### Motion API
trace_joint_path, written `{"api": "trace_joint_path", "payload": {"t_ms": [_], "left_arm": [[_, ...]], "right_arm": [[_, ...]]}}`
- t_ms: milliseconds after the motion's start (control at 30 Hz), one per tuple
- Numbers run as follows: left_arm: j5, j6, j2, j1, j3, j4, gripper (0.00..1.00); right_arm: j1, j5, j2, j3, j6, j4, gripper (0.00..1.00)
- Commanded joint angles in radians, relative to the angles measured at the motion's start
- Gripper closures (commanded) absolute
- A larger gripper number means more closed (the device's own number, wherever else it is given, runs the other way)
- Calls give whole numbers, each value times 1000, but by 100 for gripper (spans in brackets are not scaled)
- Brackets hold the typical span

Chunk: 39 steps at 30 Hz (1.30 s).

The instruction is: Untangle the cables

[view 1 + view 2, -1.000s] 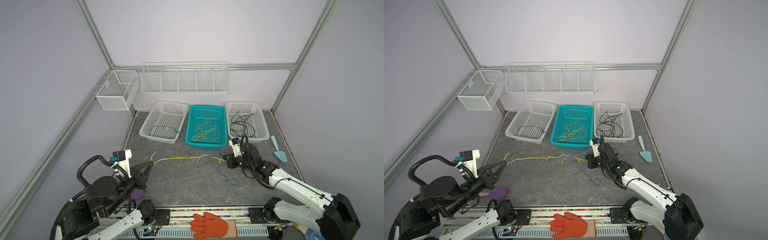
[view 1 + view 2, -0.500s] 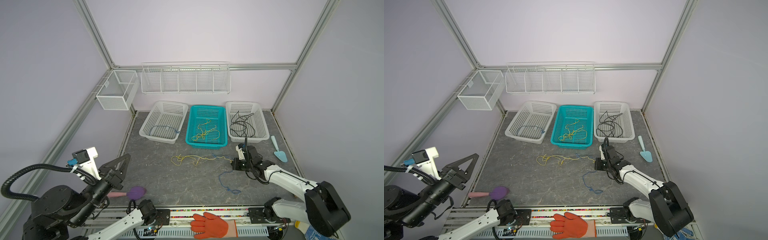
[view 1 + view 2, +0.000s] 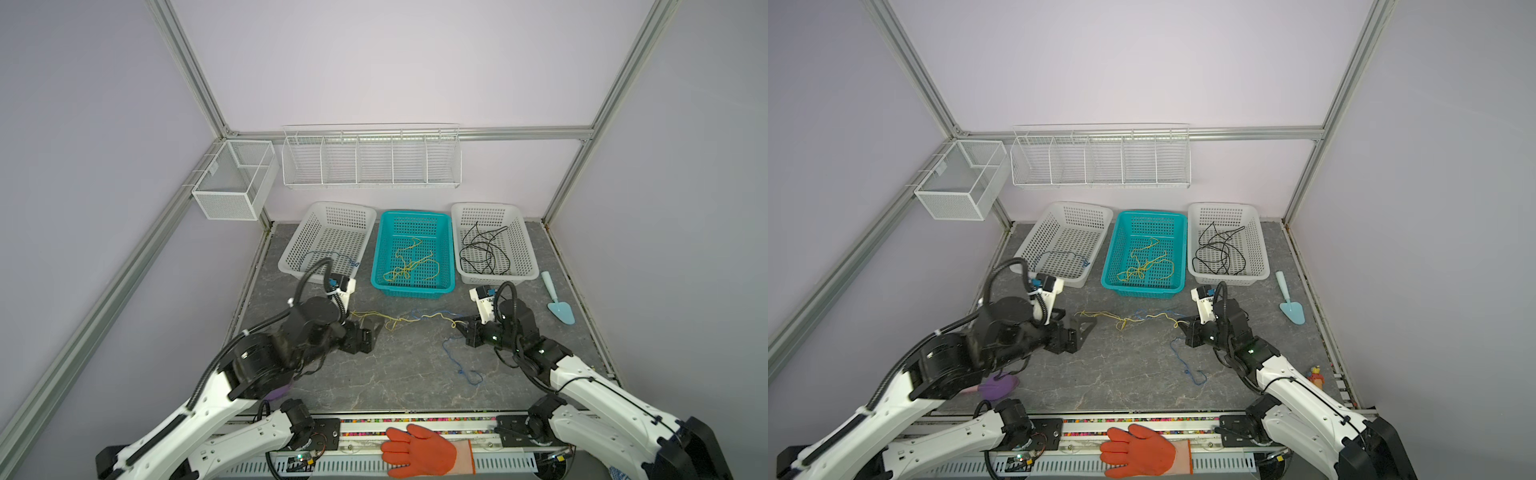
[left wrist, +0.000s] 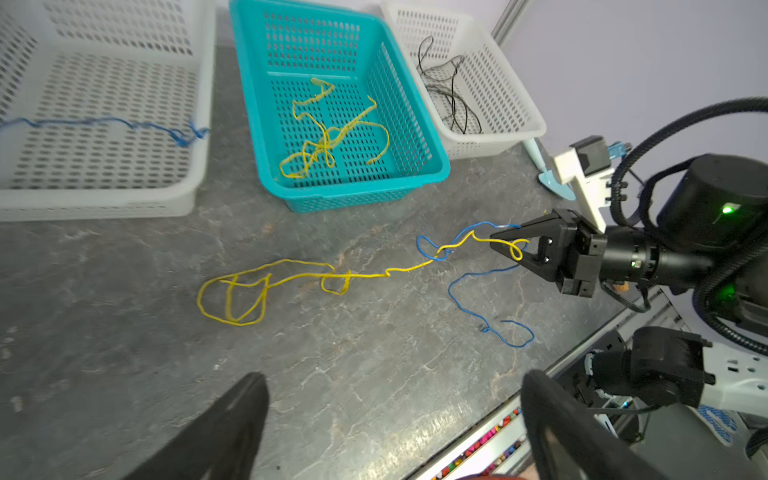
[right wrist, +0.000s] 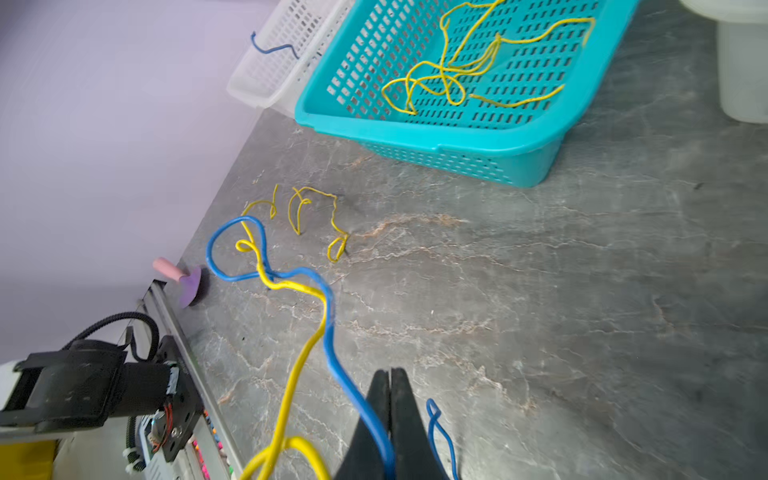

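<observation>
On the grey surface (image 3: 407,374), your right claw (image 3: 458,327) is pinching the yellow and blue cables (image 4: 365,274) mid-frame; your left claw (image 3: 376,332) is gaping wide, holding nothing.

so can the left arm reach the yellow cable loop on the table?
Probably yes. The left gripper is open just short of the yellow cable, nothing between; the right gripper, shut on the blue cable, is at the far end.
</observation>
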<state>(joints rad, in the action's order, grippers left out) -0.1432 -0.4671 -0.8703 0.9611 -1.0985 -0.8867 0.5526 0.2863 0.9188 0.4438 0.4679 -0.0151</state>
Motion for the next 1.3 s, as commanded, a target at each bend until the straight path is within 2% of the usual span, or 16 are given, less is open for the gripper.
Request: {"api": "trace_joint_path", "payload": {"t_ms": [0, 233, 400, 500, 667, 967, 1267], "left_arm": [[107, 168, -120, -4, -21, 1, 0], [151, 377, -242, -4, 18, 29, 0], [145, 440, -292, -4, 11, 2, 1], [136, 462, -325, -4, 7, -2, 5], [112, 475, -354, -4, -14, -23, 16], [151, 467, -343, -4, 6, -20, 44], [199, 473, -352, -4, 2, -18, 79]], "right_arm": [[19, 70, -20, 17, -23, -19, 94], [26, 100, -51, 42, -31, 23, 94], [26, 149, -71, 50, -28, 31, 94], [27, 183, -68, 56, -23, 24, 94], [30, 211, -61, 61, -23, 17, 94], [31, 226, -58, 62, -17, 12, 94], [38, 234, -35, 64, -14, 3, 94]]}}
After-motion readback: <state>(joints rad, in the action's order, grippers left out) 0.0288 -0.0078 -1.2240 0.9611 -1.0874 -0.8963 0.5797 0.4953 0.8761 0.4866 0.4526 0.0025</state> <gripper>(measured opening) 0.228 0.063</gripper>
